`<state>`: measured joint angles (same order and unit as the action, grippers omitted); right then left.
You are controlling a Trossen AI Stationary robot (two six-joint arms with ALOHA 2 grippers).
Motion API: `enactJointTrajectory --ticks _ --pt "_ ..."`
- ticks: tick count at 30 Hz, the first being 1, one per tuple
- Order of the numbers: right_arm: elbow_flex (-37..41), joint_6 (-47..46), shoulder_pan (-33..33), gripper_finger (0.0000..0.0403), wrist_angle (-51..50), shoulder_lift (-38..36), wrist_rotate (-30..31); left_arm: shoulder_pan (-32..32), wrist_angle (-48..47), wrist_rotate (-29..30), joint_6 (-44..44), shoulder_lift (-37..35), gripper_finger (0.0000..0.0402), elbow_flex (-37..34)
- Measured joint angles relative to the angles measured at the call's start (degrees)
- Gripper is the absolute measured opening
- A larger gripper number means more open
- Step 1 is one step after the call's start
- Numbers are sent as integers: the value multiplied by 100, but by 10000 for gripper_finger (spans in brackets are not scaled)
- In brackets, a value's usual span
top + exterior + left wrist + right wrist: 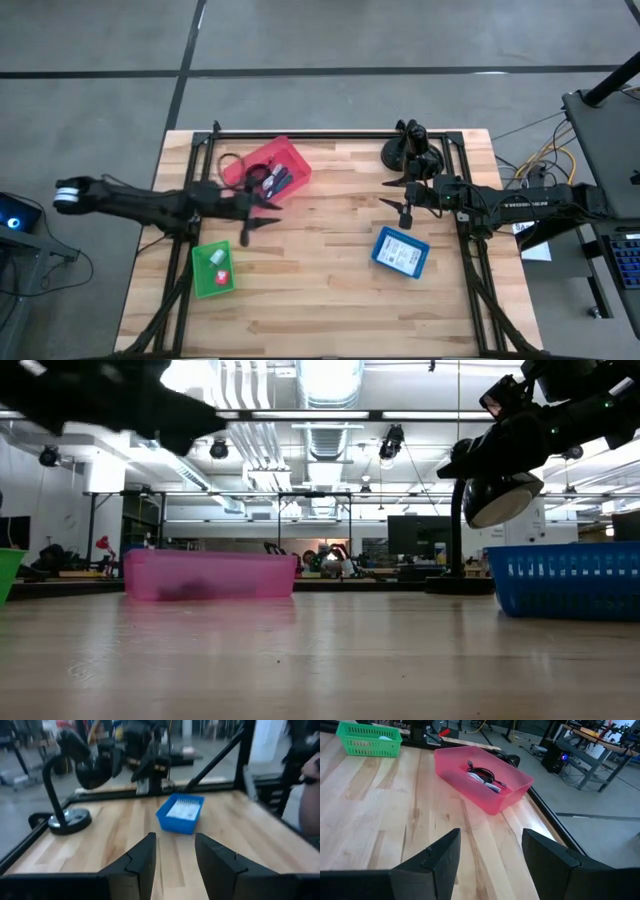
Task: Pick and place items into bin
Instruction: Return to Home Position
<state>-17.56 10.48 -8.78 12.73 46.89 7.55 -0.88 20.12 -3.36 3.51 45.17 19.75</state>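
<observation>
Judging from how things lie, we take the picking to be over and the step in hand to be the return to the rest pose. On the table (330, 300) we find no loose item in the high view. The cables (482, 775) lie tangled inside the red bin (485, 785), which stands toward the back left of the wood.

The left gripper (250, 222) hovers just beside that bin, on its front side, above bare wood. Its fingers (142, 862) are spread apart with nothing between them (its wrist view looks straight through the gap at the blue bin (181, 812) across the table). The right gripper (397, 200) hangs over the middle right of the table, between the black desk lamp (405, 150) and the blue bin, touching neither. Its fingers (437, 860) are likewise parted and empty. The green bin (213, 268) sits near the left front, apart from both grippers, with small white and red things in it.

For the next move, we judge that each arm needs only to draw back toward its own side and fold up. The left one should rise before it swings, so as to clear the red bin's wall. The right one has the lamp's stalk close by and should keep off it. No grasp is called for.
</observation>
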Motion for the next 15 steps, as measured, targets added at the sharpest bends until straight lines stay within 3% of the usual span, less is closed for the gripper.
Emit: enactJointTrajectory --ticks 5,15 --pt "0 -2 -2 199 7 0 0 166 491 4 -157 -1148 121 -885" --pt "0 -2 0 199 11 0 0 174 -11 7 70 -2733 121 -1649"
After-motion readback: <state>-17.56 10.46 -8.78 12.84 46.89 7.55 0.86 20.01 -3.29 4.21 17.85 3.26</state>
